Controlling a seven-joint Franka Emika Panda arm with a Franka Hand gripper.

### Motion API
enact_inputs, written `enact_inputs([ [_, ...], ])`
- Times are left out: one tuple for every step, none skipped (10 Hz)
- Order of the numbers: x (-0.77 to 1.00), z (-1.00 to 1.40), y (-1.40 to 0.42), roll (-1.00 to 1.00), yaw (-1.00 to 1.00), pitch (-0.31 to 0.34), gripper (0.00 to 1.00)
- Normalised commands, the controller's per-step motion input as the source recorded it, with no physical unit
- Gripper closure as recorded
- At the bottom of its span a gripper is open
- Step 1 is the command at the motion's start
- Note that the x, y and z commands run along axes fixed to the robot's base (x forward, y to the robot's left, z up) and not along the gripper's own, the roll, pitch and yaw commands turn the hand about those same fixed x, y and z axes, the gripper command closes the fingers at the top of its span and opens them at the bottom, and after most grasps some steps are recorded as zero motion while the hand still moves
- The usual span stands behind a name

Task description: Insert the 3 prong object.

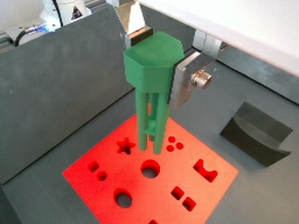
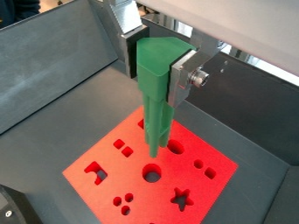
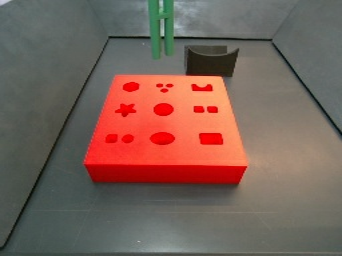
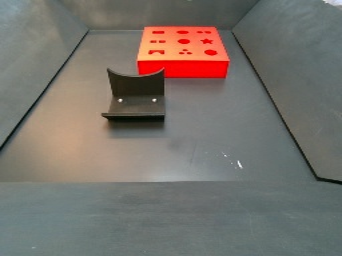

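The gripper (image 1: 162,59) is shut on the thick head of the bright green 3 prong object (image 1: 149,105), which hangs upright with its rods pointing down. It also shows held in the gripper (image 2: 158,63) as the green piece (image 2: 156,114). The rod tips hover above the red block (image 1: 152,175), over its middle holes and not touching it. In a side view only the green rods (image 3: 160,25) show, above the far edge of the red block (image 3: 163,125); the gripper is out of frame there. The block's three small holes (image 3: 163,87) lie in its far row.
A dark grey curved block (image 3: 210,60) stands on the floor beyond the red block, and also shows in a side view (image 4: 134,95) and a wrist view (image 1: 257,131). Grey walls enclose the floor (image 4: 174,150). The red block (image 4: 185,50) sits near the middle.
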Motion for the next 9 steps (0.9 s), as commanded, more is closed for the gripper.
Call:
enact_inputs([
  [0.15, 0.0, 0.0, -0.06, 0.0, -0.024, 1.0],
  [0.19, 0.0, 0.37, -0.16, 0.22, -0.043, 1.0],
  [0.19, 0.04, 0.47, -0.07, 0.45, -0.09, 1.0],
  [0.12, 0.07, 0.51, 0.0, 0.49, -0.063, 1.0],
  [0.09, 0.0, 0.54, 0.0, 0.48, -0.05, 1.0],
  [0.28, 0.0, 0.68, -0.02, 0.17, 0.0, 1.0],
  [0.41, -0.02, 0.64, -0.06, -0.35, 0.0, 1.0],
  [0.45, -0.06, 0.49, -0.03, -0.55, 0.0, 1.0],
  [0.43, -0.14, 0.44, -0.03, -0.6, -0.02, 1.0],
])
